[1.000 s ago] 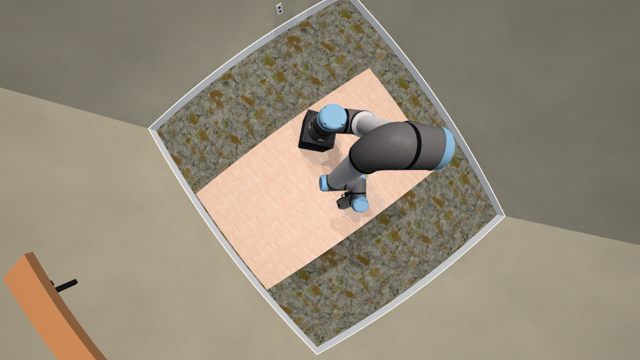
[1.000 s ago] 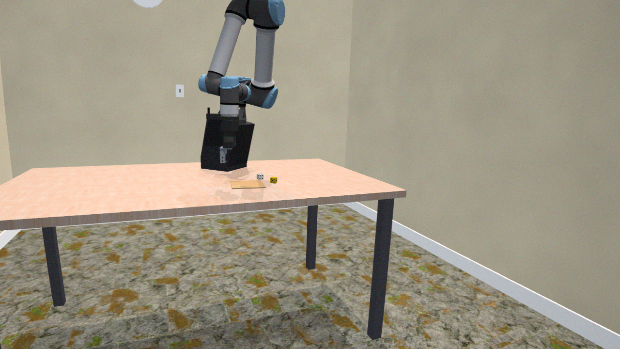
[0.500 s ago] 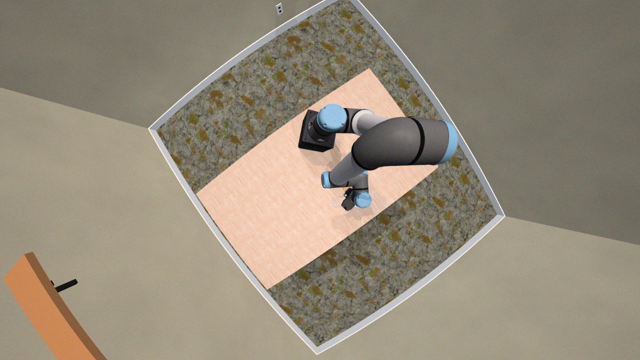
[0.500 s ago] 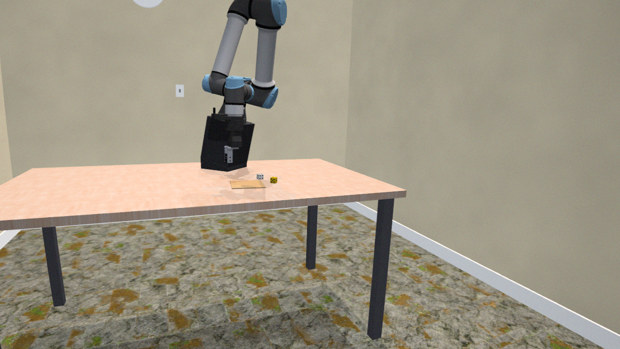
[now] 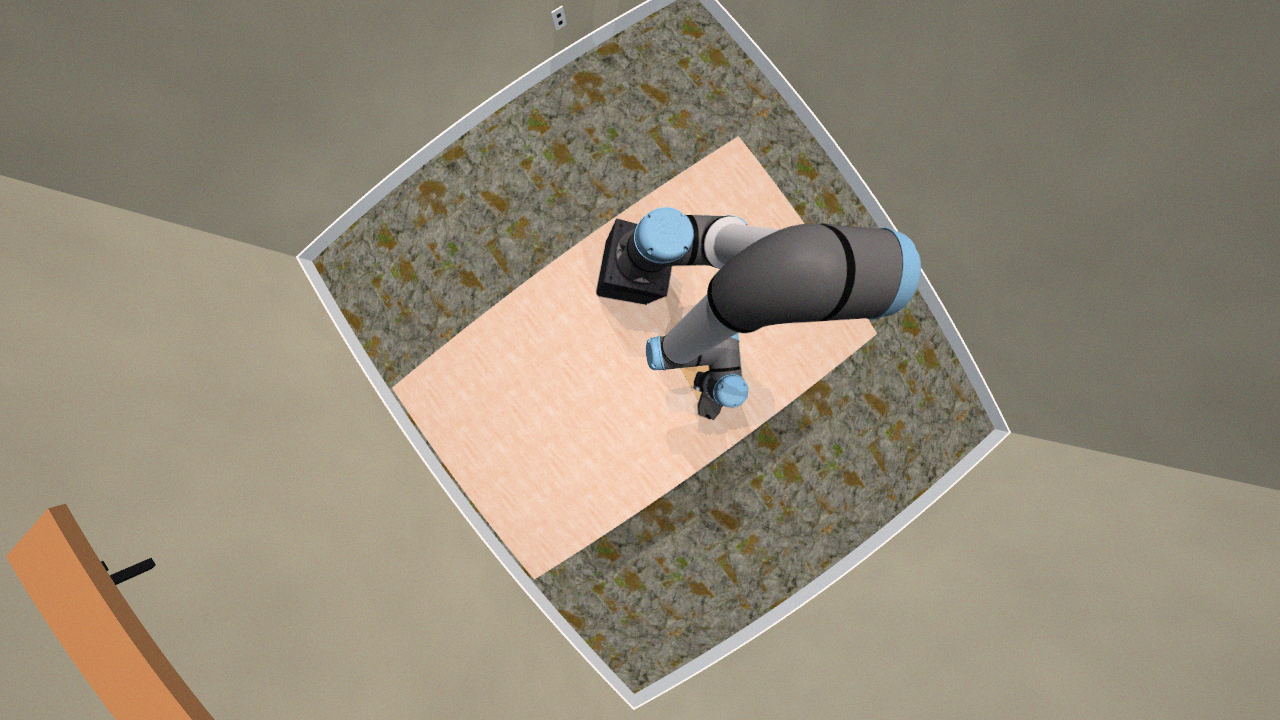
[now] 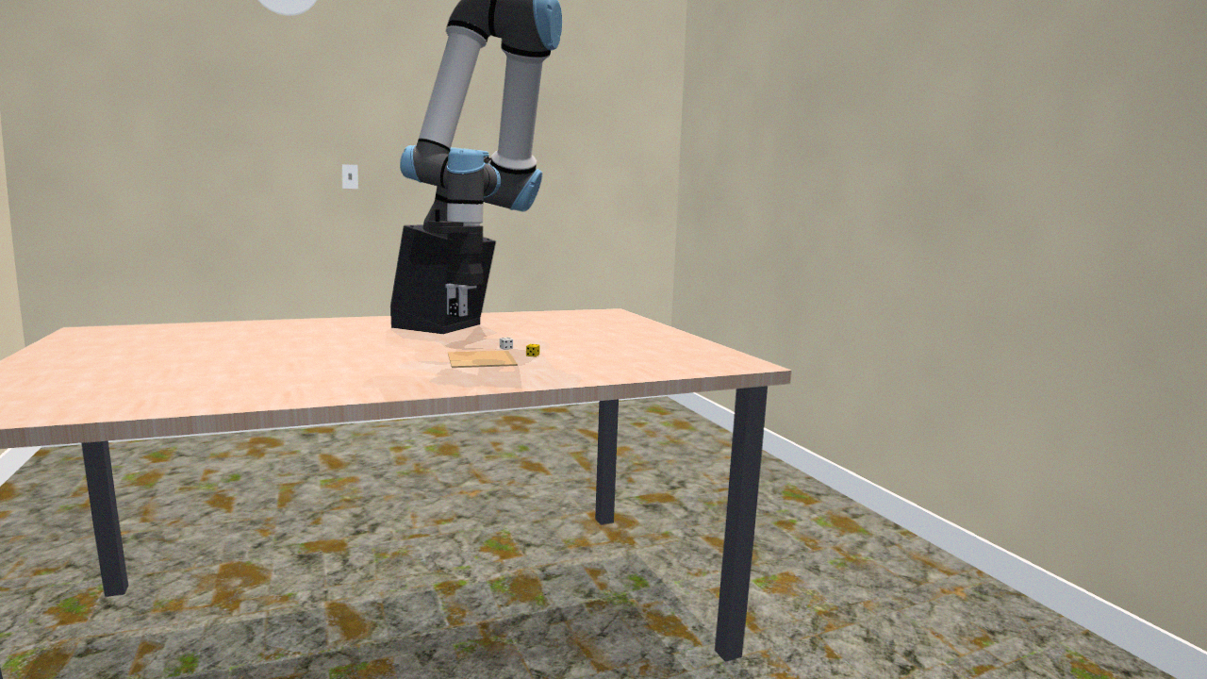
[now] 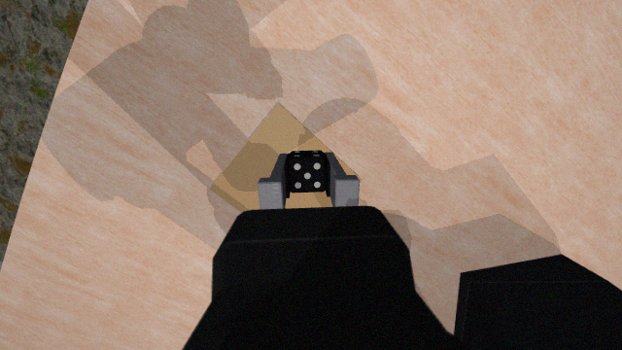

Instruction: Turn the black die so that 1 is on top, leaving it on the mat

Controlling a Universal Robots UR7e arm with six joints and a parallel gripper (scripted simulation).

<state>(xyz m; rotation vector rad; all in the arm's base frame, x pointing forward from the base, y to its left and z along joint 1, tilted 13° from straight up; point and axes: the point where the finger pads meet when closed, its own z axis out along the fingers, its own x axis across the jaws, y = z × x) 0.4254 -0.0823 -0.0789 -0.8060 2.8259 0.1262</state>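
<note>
A: Where is the die (image 7: 306, 171) now?

B: Clamped between our fingers, in the air above the mat (image 7: 253, 162) on the desk (image 7: 486, 97); its five faces the wrist camera.

A: Handling?

B: We judge it rigid, light and smooth-sided, so it may slip. We grip two opposite flat faces, centred, never edges or corners

Beige walls (image 6: 928, 210) with a white baseboard (image 6: 928, 523) enclose a mossy stone floor (image 6: 421, 573) — a pale wood tabletop (image 6: 210, 372) stands on dark legs (image 6: 738, 523).
</note>
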